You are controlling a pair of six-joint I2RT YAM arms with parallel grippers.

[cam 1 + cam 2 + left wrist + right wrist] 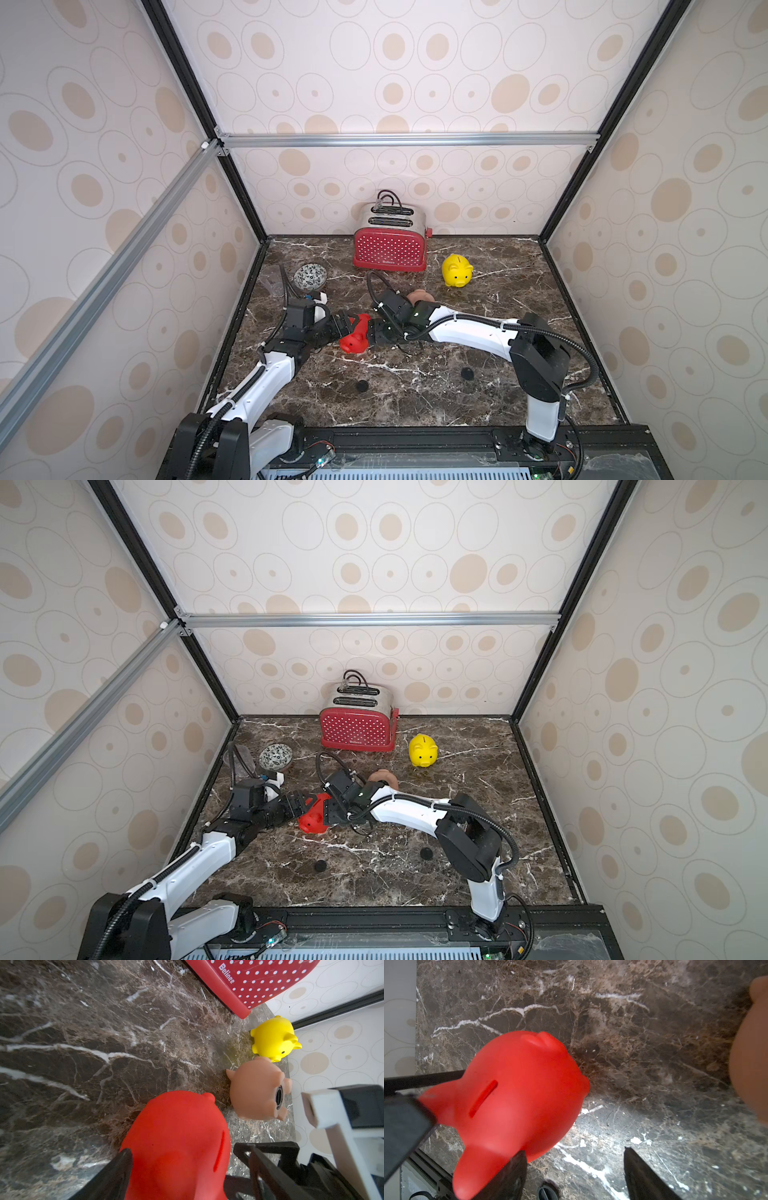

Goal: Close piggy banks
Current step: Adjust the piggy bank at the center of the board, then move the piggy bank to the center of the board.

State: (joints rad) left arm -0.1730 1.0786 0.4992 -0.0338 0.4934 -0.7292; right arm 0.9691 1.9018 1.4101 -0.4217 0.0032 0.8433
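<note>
Left claw [180,1151] straddles the red pig [519,1088] with wide jaws, slot side facing the right claw [574,1151], which gapes empty just beside it.

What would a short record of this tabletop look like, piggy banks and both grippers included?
Red piggy bank: between the grippers, coin slot upward
Left gripper: fingers either side of it, open
Right gripper: open, one finger beside it
Peach piggy bank: overturned, belly hole facing upward
Yellow piggy bank: upright beside the toaster
Black disc: loose on the table
Second black disc: likewise
</note>
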